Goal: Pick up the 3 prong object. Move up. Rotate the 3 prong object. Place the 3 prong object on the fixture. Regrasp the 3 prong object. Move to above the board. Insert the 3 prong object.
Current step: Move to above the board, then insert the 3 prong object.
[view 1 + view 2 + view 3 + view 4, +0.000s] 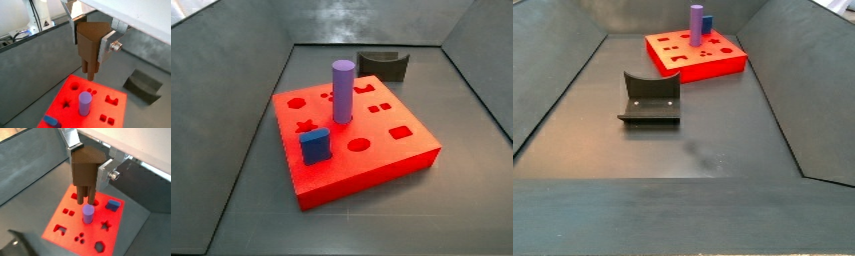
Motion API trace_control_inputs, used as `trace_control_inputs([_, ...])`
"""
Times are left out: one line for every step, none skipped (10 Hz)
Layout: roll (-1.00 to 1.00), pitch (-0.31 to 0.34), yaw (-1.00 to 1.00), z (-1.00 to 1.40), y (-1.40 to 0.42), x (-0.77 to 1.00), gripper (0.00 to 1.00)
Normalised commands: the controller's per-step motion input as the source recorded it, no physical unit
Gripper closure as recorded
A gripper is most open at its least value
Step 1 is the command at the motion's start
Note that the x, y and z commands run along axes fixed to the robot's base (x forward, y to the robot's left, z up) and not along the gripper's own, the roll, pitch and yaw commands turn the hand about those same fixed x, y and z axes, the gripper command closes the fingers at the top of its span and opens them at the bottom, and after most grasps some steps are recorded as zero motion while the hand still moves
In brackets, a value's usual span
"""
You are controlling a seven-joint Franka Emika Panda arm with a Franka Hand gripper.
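Your largest item is the board, a flat red square block on the grey floor of the walled work area, close to a rear corner in a side view. Its top face carries cut-outs: circles, squares, a star and a cluster of three small holes. A purple cylinder stands upright in one hole near the board's middle, and a blue block stands upright in another near a board edge.

The fixture, a dark L-shaped bracket with a curved notch in its upright wall, sits on the floor well apart from the board.

You won't find the gripper in either side view. In both wrist views the gripper hangs high above the board, its silver plates pinching the 3 prong object. That piece is a brown block with a flat, boxy upper body and short prongs pointing straight down toward the board; they hang well above the purple cylinder's top.
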Motion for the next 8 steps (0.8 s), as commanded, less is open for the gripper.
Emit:
trace_control_inputs([-0.23, -0.008, -0.01, 0.01, 0.0, -0.03, 1.0])
trace_control_inputs([0.0, 0.0, 0.0, -0.03, 0.0, 0.0, 1.0])
trace_control_inputs([-0.06, -0.024, -0.01, -0.18, 0.11, 0.0, 1.0])
trace_control_inputs([-0.13, -0.053, -0.11, -0.54, 0.37, 0.0, 1.0])
trace_control_inputs([-0.17, -0.034, -0.29, -0.73, 0.51, -0.04, 1.0])
trace_control_inputs([-0.28, -0.139, -0.38, -0.49, 0.34, 0.0, 1.0])
trace_control_inputs([-0.25, -0.114, -0.43, -0.54, 0.3, 0.0, 1.0])
trace_control_inputs([-0.1, 0.0, -0.54, -0.74, 0.34, 0.0, 1.0])
